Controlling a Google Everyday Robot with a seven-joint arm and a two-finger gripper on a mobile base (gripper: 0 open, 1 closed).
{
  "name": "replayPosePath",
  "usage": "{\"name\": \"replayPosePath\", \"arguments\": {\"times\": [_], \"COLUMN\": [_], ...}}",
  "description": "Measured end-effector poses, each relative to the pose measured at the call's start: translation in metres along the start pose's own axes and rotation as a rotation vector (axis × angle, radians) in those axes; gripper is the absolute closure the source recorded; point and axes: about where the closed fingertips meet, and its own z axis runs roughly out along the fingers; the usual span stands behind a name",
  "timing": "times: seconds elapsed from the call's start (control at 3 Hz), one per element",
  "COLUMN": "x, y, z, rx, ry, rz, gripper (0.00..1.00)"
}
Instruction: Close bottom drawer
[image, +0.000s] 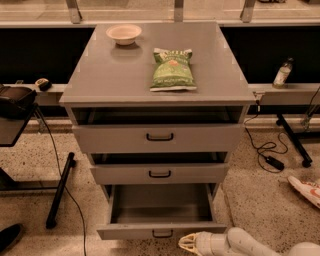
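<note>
**End effector (192, 243) beside the open bottom drawer (160, 231)**

We are seeing the end effector lying at the bottom of the frame, right of centre, just beside the drawer's pulled-out front panel. We cannot tell whether it is apart or together, or touching the panel.

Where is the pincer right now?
In the camera view the pincer sits low and right of centre, just in front of the open bottom drawer, by the right end of its front panel.
</note>
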Motion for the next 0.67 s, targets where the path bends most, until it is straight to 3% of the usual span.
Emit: {"name": "replayPosePath", "arguments": {"times": [0.33, 0.67], "x": [0.0147, 0.0147], "y": [-0.0336, -0.0336], "z": [0.0241, 0.0242], "rx": [0.062, 0.062], "ry": [0.008, 0.008], "rz": [0.086, 0.086], "gripper": [1.00, 1.00]}}
